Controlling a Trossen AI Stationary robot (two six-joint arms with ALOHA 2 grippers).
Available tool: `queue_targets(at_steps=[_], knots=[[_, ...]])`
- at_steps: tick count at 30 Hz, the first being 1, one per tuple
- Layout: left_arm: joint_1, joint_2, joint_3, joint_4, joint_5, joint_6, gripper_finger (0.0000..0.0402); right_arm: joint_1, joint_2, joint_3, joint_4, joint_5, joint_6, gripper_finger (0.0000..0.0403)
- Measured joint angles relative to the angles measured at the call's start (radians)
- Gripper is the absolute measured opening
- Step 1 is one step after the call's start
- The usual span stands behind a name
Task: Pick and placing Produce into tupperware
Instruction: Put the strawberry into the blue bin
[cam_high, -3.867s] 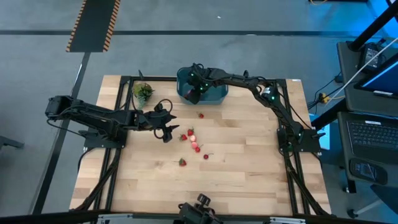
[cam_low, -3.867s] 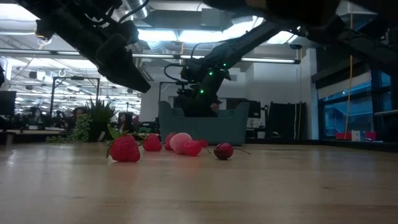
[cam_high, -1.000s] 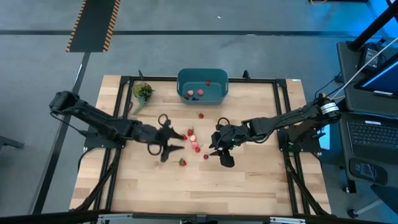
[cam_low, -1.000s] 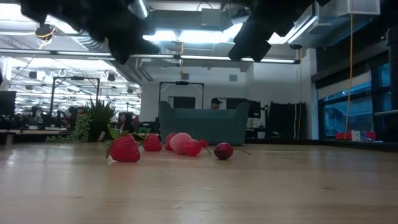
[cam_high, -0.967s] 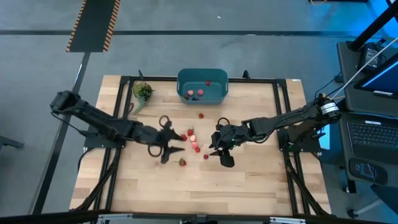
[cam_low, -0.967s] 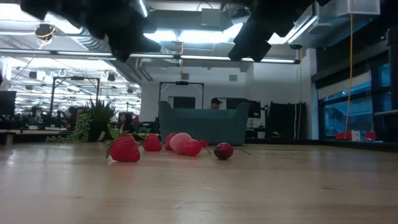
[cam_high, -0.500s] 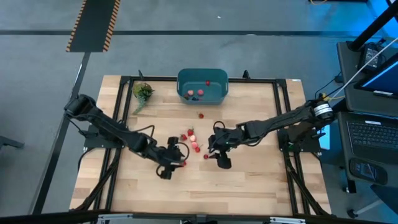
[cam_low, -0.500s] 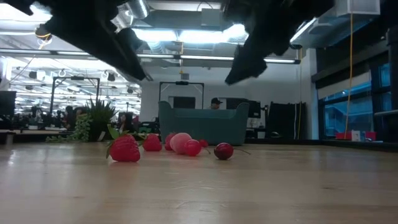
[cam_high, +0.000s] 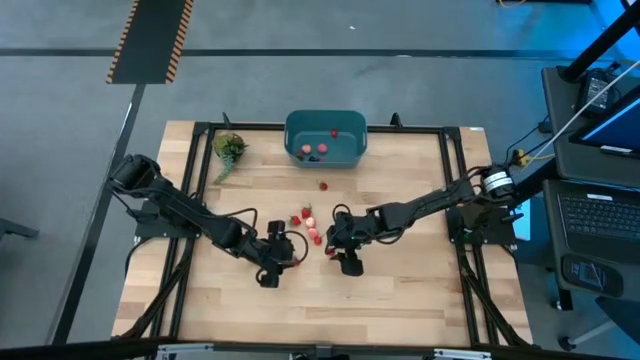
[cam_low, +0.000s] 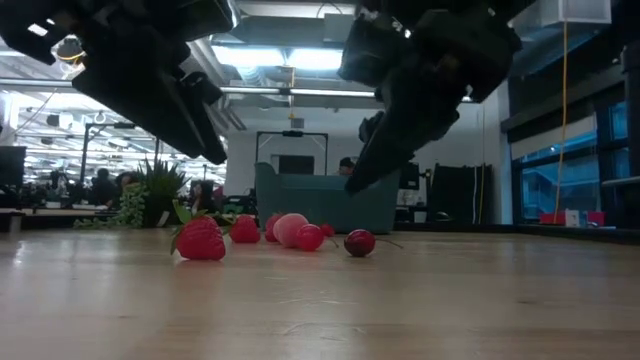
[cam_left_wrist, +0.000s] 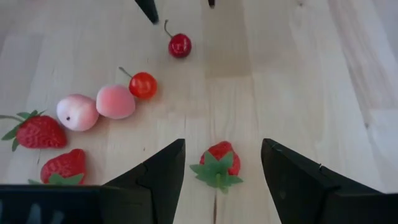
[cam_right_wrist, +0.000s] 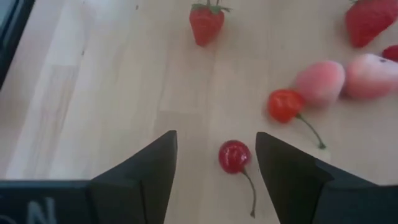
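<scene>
Small red strawberry-like produce pieces (cam_high: 308, 226) lie loose mid-table, well clear of every edge; a few sit inside the teal rectangular plastic tub (cam_high: 326, 139) at the far edge. The left gripper (cam_left_wrist: 221, 171) hangs spread wide around one strawberry (cam_left_wrist: 218, 164), empty. The right gripper (cam_right_wrist: 216, 155) straddles a dark cherry (cam_right_wrist: 234, 155), fingers apart, holding nothing.

Produce (cam_high: 309, 221) in front of tupperware (cam_high: 325, 139)

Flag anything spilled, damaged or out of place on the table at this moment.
Nothing stands out. The loose produce lies intact on the wooden table, the tupperware sits upright with a few pieces inside. The left gripper is open over a strawberry, the right gripper open over a cherry.
</scene>
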Motion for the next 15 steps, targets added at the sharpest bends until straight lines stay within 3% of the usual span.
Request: queue_targets(at_steps=[15], knots=[[-0.001,0.101,0.000,0.039,-0.002,-0.022,0.0204,0.000,0.009,0.000,0.000,0.000,0.001,0.0219]])
